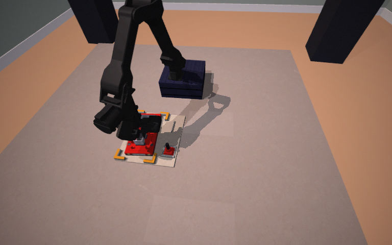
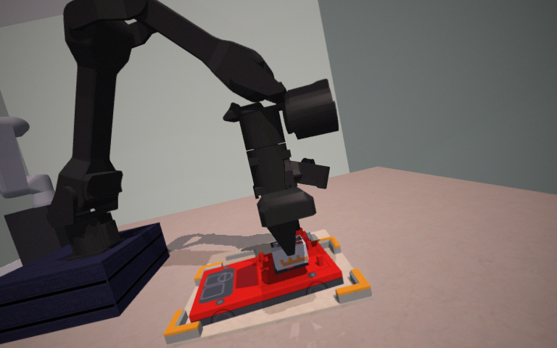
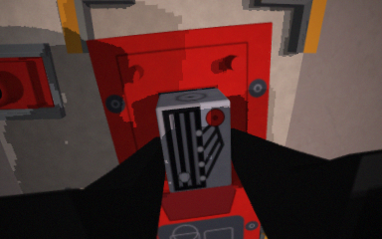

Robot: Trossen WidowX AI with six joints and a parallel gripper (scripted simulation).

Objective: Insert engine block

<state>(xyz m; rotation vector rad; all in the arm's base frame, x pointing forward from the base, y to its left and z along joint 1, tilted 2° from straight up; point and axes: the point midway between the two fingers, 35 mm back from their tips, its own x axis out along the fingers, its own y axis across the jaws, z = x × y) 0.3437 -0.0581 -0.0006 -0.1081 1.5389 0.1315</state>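
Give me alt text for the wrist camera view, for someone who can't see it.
The hand, seen from above, grips a grey engine block over the red car body. Orange corner brackets frame the car on a pale board, and a small red holder sits at the left.

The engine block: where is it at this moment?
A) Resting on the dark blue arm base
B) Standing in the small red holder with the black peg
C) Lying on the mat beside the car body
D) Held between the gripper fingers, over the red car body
D. The wrist view shows the grey engine block clamped in the gripper, with the red car body directly beneath it.
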